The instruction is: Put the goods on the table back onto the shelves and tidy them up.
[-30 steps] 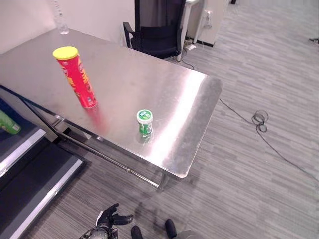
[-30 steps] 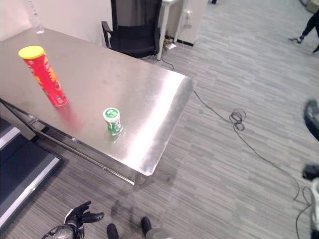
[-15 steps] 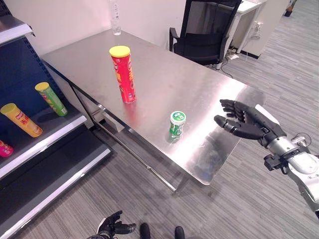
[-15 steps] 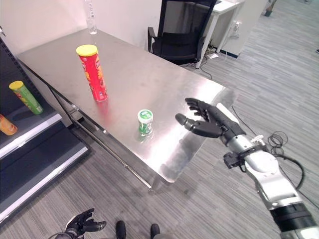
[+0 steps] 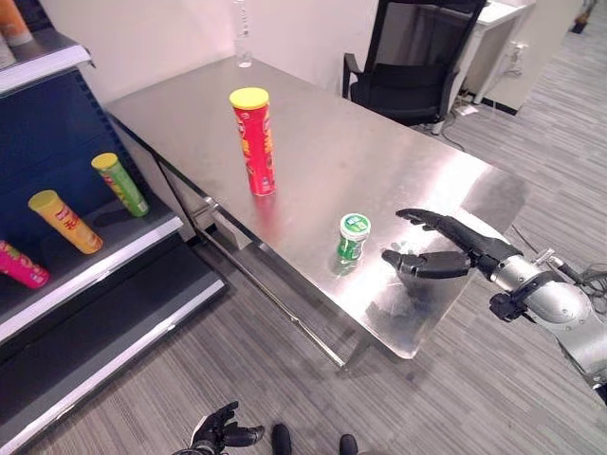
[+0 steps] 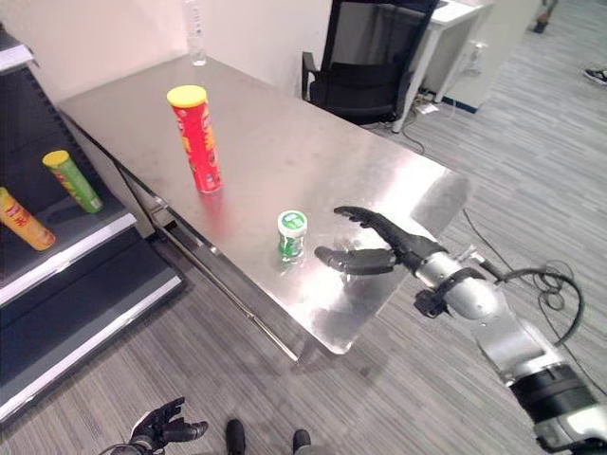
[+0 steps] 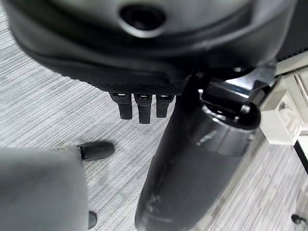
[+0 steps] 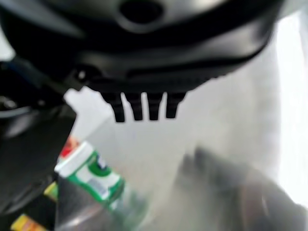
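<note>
A tall red can with a yellow lid (image 5: 253,140) stands upright on the steel table (image 5: 313,123). Nearer the front edge sits a small green jar with a white lid (image 5: 353,236), also seen as the jar (image 8: 91,173) in the right wrist view. My right hand (image 5: 446,254) hovers open over the table just right of the jar, thumb and fingers spread toward it, apart from it. My left hand (image 5: 220,431) hangs at my side, fingers relaxed and empty.
A dark blue shelf unit (image 5: 85,256) stands left of the table, holding a green can (image 5: 119,184), a yellow can (image 5: 61,221) and a pink can (image 5: 19,264) standing upright. A clear bottle (image 5: 243,28) sits at the table's far corner. A black office chair (image 5: 408,57) stands behind.
The camera view has shifted slightly. My right hand has moved down and left, closer to the green jar, with the palm turned more sideways.
</note>
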Tool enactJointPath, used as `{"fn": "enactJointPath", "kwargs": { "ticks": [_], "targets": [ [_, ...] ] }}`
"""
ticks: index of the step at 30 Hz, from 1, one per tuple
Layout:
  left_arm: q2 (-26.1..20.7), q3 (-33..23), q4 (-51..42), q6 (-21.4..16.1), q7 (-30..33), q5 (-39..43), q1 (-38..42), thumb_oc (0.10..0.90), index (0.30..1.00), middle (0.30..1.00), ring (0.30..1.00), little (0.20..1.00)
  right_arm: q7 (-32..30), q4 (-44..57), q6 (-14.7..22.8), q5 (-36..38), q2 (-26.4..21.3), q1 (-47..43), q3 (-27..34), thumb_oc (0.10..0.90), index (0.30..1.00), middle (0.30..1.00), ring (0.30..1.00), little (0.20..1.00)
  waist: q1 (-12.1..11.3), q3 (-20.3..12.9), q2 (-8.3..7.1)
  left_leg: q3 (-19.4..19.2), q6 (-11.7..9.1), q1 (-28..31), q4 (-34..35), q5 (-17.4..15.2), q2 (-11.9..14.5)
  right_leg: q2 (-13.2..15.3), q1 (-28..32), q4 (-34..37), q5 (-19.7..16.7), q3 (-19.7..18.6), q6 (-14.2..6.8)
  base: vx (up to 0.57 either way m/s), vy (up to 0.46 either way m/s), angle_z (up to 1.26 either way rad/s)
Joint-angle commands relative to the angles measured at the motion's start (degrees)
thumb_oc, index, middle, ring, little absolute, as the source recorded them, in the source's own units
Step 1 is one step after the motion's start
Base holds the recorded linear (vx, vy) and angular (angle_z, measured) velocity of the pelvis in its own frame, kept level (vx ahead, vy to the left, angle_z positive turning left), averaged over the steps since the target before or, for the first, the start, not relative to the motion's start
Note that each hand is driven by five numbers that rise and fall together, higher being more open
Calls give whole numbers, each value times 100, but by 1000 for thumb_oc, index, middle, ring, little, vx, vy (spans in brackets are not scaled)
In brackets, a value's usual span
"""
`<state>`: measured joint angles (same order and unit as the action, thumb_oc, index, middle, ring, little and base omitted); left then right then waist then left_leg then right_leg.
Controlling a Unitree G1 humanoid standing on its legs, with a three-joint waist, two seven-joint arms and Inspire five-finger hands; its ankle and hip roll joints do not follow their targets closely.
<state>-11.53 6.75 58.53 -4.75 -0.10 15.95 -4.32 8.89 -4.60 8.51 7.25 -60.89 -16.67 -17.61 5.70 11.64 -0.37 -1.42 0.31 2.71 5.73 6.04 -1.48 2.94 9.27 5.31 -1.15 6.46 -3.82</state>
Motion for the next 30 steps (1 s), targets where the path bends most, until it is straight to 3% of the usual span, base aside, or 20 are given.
{"fn": "enactJointPath", "kwargs": {
  "ticks": [1, 9, 30],
  "targets": [
    [-207, 235, 24, -304, 169, 182, 239, 800, 900, 900, 900, 900, -545, -350, 441, -267, -189, -1141, -46, 800, 900, 900, 900, 900, -314, -208, -164, -398, -443, 459, -73, -816, 430, 217, -158, -196, 534, 9, -451, 6, -20, 15],
    [-207, 249, -25, -323, 266, 269, 213, 800, 900, 900, 900, 900, -702, -726, 380, -595, -169, -1300, -308, 800, 900, 900, 900, 900, -457, -143, -260, -219, -485, 354, -73, -760, 459, 227, -143, -204, 579, 227, -430, -8, -25, 14],
    [-228, 256, -36, -330, 312, 348, 209, 800, 900, 900, 900, 900, -858, -1005, 332, -544, 91, -1405, -322, 800, 900, 900, 900, 900, -653, -106, -272, 126, -577, 174, -73, -684, 435, 241, -93, -227, 652, 656, -380, 11, -20, 13]
  ]
}}
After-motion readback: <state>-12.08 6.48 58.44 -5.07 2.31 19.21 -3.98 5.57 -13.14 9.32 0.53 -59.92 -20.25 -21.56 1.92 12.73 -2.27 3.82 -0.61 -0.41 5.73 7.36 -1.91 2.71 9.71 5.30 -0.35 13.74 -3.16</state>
